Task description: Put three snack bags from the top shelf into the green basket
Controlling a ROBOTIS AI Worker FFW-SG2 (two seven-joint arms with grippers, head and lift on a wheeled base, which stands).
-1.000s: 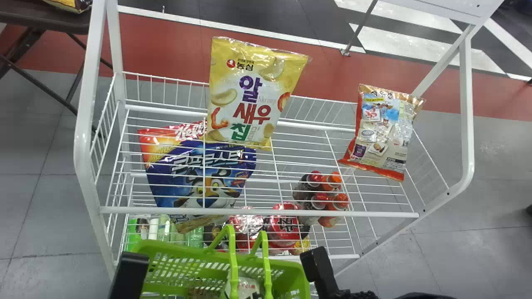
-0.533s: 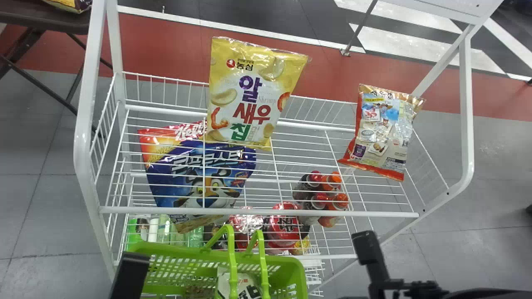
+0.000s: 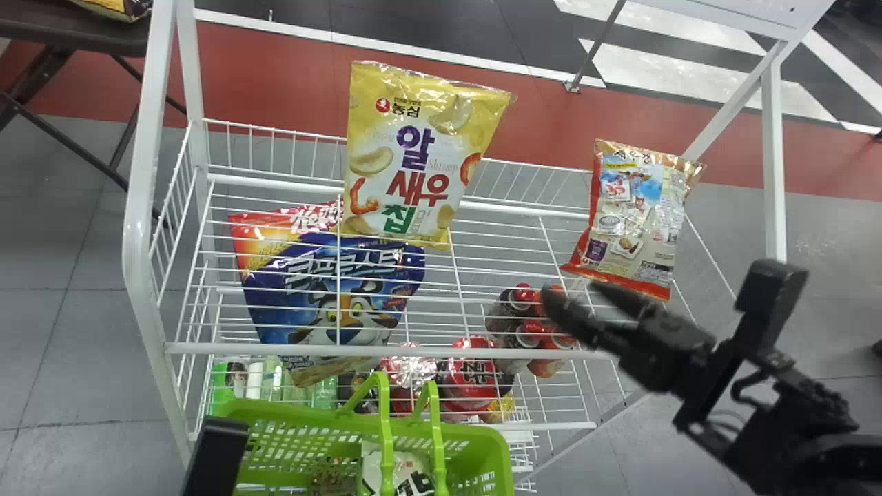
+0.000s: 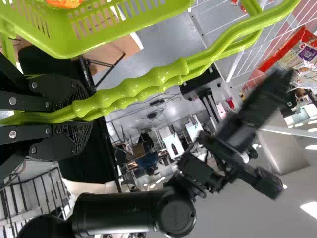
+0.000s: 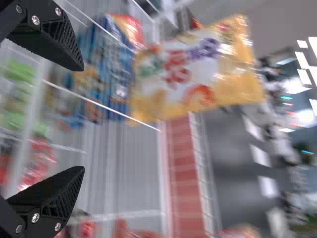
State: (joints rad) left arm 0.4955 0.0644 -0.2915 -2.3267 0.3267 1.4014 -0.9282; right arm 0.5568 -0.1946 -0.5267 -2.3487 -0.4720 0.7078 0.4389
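The left claw point(image 3: 216, 455) is closed on the green basket's point(image 3: 475, 432) handles point(image 3: 386, 441); the right claw point(image 3: 577, 295) hangs open, near the red-edged snack bag point(image 3: 634, 213).

1. Our right arm point(image 3: 765, 427) is black, with a thin looping cable point(image 3: 743, 389) and a smooth, boxy black block point(image 3: 772, 289).
2. It has a fat tube point(image 4: 119, 214) and a big round joint point(image 4: 176, 214).
3. Our right gripper point(image 3: 569, 288) has black, ridged fingers point(image 5: 52, 43) with shiny silver screws point(image 5: 35, 20).
4. Our left fingers point(image 4: 74, 94) are black too, with silver screws.
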